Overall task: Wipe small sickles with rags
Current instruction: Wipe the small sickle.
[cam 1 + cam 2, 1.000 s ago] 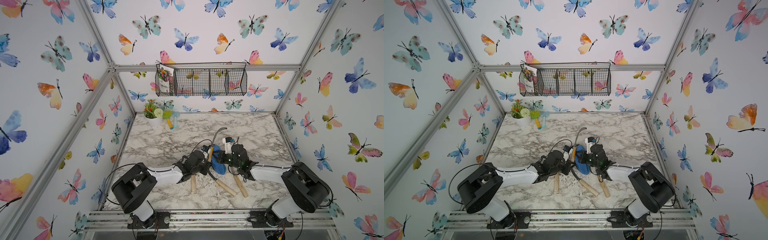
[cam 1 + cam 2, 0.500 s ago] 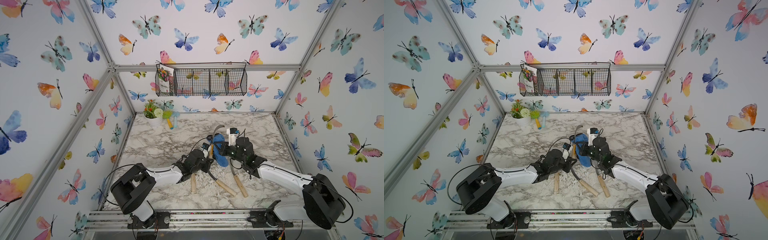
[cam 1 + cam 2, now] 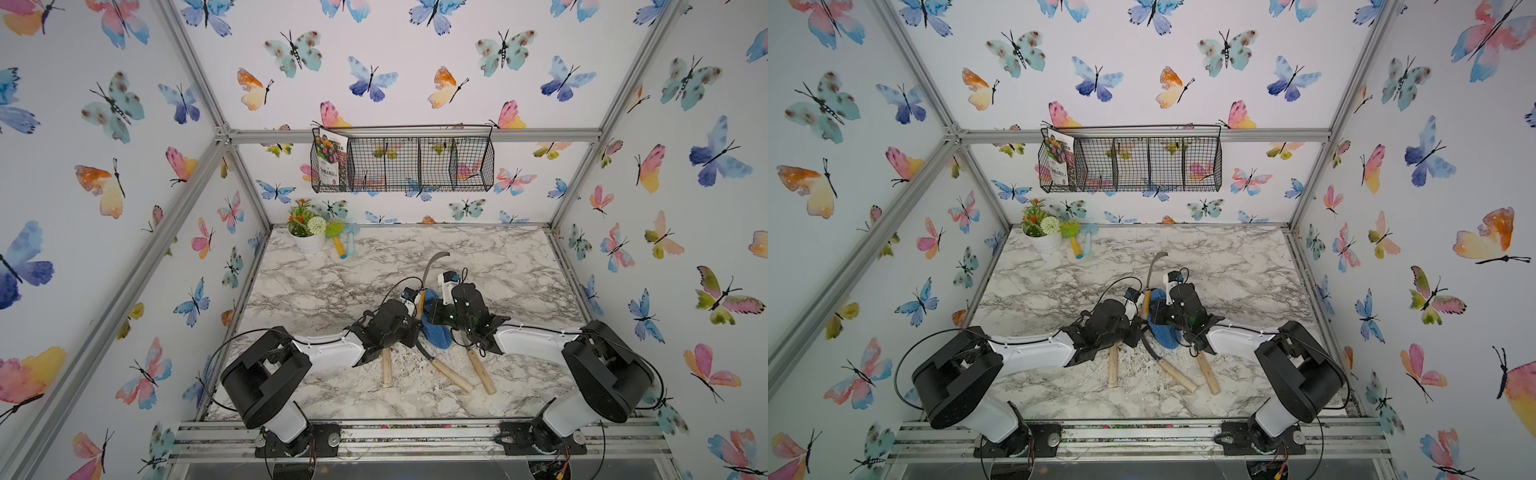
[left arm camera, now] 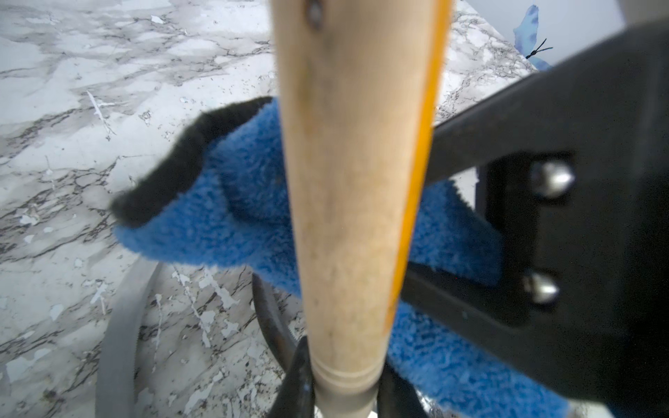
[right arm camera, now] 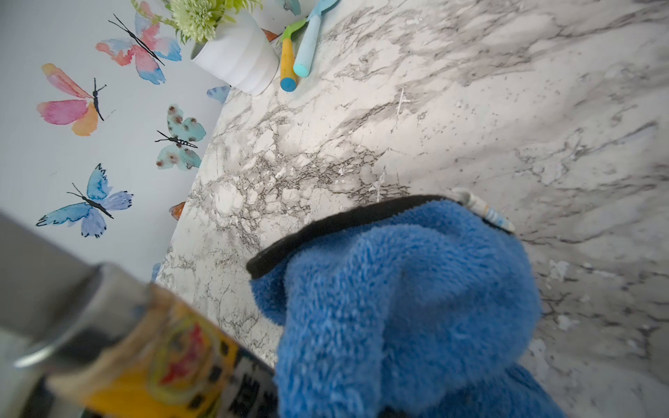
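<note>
Left wrist view is filled by the small sickle (image 4: 362, 217): a smooth, pale, round wooden handle with turned grooves near its end and a yellow label down one side. The handle is pinched between the pressed-together fingers of the left tool (image 3: 417, 315). In both top views its thin grey blade (image 3: 432, 266) rises clear of the tabletop (image 3: 478, 257), hooked at the tip.

Just beside the handle hangs the rag (image 5: 416, 307), fluffy blue terry, mitten-shaped, with a black hem and a small white tag. The right tool (image 3: 433, 309) is clamped on it, black fingers biting into the pile. Whether cloth and handle touch I cannot tell.

3 more sickles (image 3: 451, 374) lie flat under the arms, pale handles fanned toward the near edge, curved blades partly hidden. The tabletop is glossy marble-print, flecked with pale chips.

At its far left corner a ribbed white pot (image 3: 309, 245) holds artificial flowers, with 2 plastic toy tools (image 3: 340, 249) beside it. A black wire basket (image 3: 473, 166) on the back wall holds a flower-printed packet (image 3: 330, 160) in its leftmost compartment.
</note>
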{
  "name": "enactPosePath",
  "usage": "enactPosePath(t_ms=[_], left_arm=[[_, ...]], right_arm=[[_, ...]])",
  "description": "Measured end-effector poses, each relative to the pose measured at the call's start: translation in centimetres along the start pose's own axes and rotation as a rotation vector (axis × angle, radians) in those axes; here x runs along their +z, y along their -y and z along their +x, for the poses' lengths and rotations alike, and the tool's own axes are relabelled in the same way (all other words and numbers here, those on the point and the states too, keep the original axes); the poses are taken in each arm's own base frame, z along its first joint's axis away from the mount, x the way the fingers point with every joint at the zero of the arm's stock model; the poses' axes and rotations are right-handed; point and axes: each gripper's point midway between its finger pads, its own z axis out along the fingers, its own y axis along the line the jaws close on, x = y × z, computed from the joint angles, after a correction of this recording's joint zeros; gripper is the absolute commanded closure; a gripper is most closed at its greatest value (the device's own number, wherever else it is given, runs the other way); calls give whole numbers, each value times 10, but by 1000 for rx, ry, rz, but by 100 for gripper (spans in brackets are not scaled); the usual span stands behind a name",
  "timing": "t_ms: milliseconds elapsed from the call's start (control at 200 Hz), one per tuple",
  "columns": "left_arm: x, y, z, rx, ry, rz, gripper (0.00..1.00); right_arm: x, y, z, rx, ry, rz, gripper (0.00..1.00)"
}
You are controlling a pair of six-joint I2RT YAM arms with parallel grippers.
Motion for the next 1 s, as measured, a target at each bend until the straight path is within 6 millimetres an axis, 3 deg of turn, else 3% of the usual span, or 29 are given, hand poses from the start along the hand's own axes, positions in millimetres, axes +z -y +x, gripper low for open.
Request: enactPosePath(t_ms=[215,410,581,841,1001], left_arm=[[-1,3,-10,2,41,11,100],[-1,2,-11,-2,45,5,100],[-1,-2,-6,-8,25,-12,100],[-2,-6,10,-2,-17,-23,100],[-4,-4,6,-1,-5,-18,100]], right_arm=[[-29,-19,-33,-27,89,-11,98],[-32,-32,-54,-36,130,-32,98],[-17,-25,-42,-25,102,-26,98],[7,3,22,-11,-37,37,98],[4,-1,18,-15,-31,36,98]])
